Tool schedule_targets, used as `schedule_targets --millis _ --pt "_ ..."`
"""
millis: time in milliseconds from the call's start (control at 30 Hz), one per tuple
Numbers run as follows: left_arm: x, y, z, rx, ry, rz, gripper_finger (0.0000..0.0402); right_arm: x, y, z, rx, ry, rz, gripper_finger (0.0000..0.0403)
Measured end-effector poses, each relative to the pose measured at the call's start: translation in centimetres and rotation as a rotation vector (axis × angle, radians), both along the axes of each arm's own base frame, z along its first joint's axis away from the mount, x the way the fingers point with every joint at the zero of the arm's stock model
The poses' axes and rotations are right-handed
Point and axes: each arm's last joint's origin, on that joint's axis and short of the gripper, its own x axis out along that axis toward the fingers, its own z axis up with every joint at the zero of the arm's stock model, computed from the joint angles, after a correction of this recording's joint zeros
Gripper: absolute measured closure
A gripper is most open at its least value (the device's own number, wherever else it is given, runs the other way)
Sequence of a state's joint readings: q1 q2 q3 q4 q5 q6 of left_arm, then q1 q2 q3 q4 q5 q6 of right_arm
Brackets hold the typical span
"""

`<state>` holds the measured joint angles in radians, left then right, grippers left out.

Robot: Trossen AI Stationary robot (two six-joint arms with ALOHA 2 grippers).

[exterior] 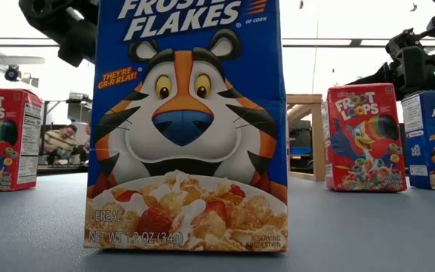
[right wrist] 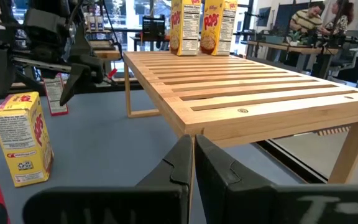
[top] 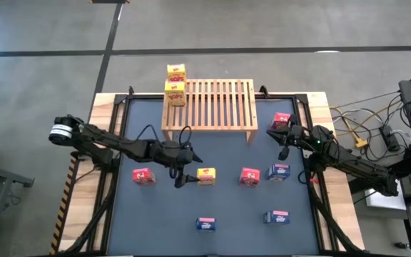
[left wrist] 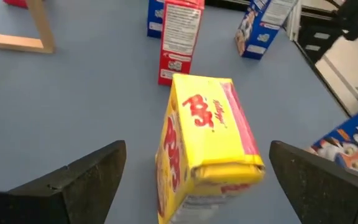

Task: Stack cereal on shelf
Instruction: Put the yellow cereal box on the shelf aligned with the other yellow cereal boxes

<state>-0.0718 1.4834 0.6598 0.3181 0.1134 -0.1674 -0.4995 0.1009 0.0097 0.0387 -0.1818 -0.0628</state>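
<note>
A dark worktop (top: 155, 207) holds small cereal boxes and a slatted wooden shelf (top: 209, 106) along its far edge. Two yellow boxes (top: 175, 86) labelled "Pops" stand on the shelf's left end. A third yellow Pops box (top: 206, 175) stands on the worktop near the middle, with the left end effector (top: 184, 173) just beside it, its fingers (left wrist: 82, 180) spread wide to either side of the box and not touching it. The right end effector (top: 285, 140) is near the shelf's right leg, its fingers (right wrist: 176, 165) pressed together and holding nothing. Red "Froot Loops" boxes stand at the left (top: 143, 175), at the centre right (top: 249, 176) and by the right arm (top: 281, 121). Blue "Frosted Flakes" boxes (top: 205, 224) sit nearer the front edge; one reads "They're Gr-r-reat!" and "Net Wt 1.2 oz (34g)". Most of the shelf's slats are open.
</note>
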Motion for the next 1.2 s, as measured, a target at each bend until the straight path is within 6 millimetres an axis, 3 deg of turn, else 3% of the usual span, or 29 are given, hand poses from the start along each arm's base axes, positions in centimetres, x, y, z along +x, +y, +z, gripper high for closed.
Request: schedule_targets --millis 367,1200 --pt "0.1 -1.0 -0.8 0.061 0.021 0.057 0.004 0.0 0.0 0.0 0.0 0.0 0.0 0.0394" --pt "0.4 -0.9 -0.8 0.086 -0.009 0.087 0.0215 0.0 0.0 0.0 0.0 0.0 0.0 0.0394"
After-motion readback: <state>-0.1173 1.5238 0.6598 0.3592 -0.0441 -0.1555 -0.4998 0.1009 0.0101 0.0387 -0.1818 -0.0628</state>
